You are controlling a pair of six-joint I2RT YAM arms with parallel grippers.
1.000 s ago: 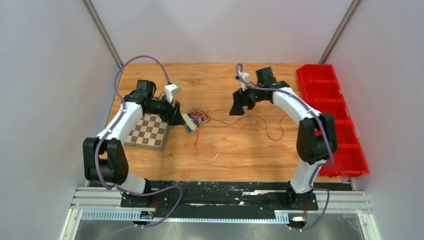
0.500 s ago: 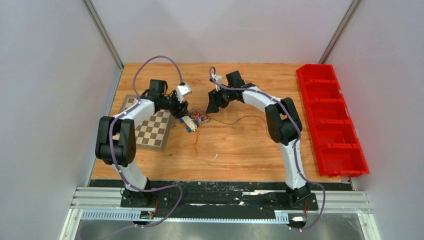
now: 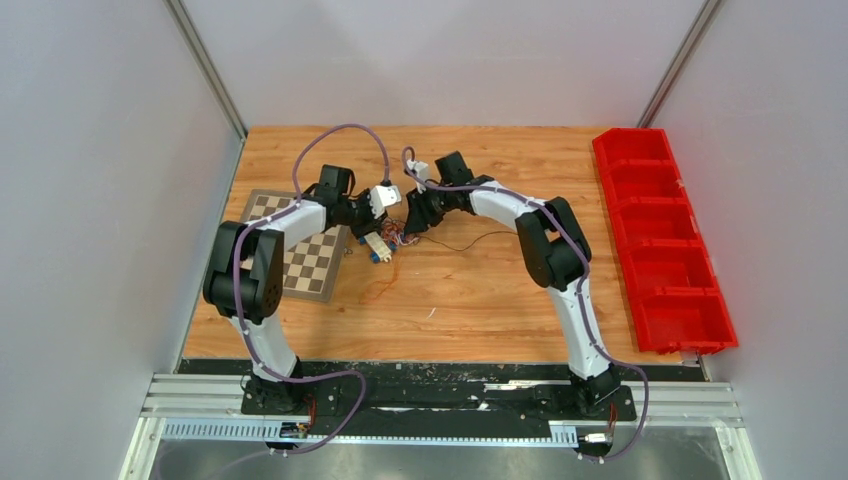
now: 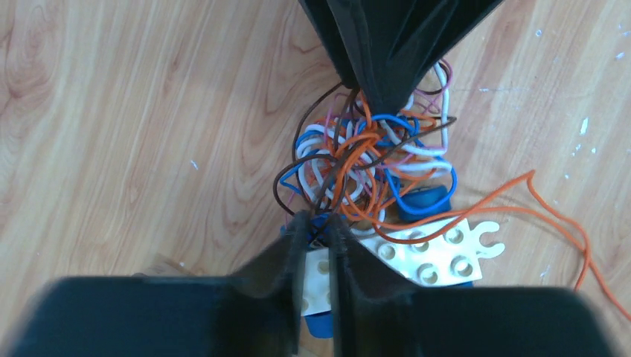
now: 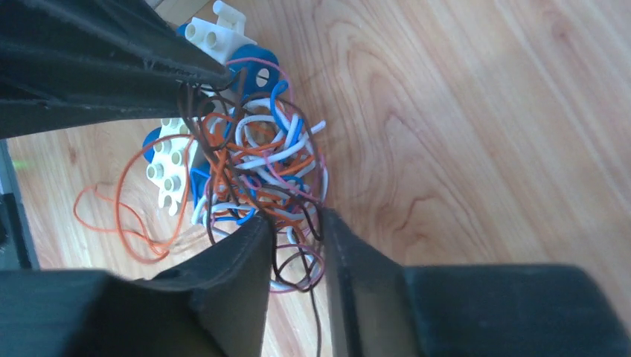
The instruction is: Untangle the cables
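The cables (image 3: 401,236) lie balled in a small knot of dark brown, orange, white, blue and purple strands (image 4: 364,156) on the wooden table. My left gripper (image 3: 392,222) meets the knot from the left. In the left wrist view its jaws (image 4: 318,221) stand nearly together, pinching dark brown strands at the knot's near edge. My right gripper (image 3: 410,229) meets the knot from the right. Its jaws (image 5: 292,219) hold a narrow gap with brown, purple and white loops (image 5: 260,156) caught in it. Each gripper's tips show in the other's wrist view, touching the knot.
White and blue toy bricks (image 4: 424,249) sit tangled against the knot (image 3: 377,247). An orange strand (image 3: 385,290) trails toward me and a thin dark wire (image 3: 480,240) runs right. A checkerboard (image 3: 300,260) lies at the left, red bins (image 3: 660,230) at the right edge.
Both arms swung inward from either side and came down onto the knot. Both pairs of jaws went from wide open to narrow around strands.
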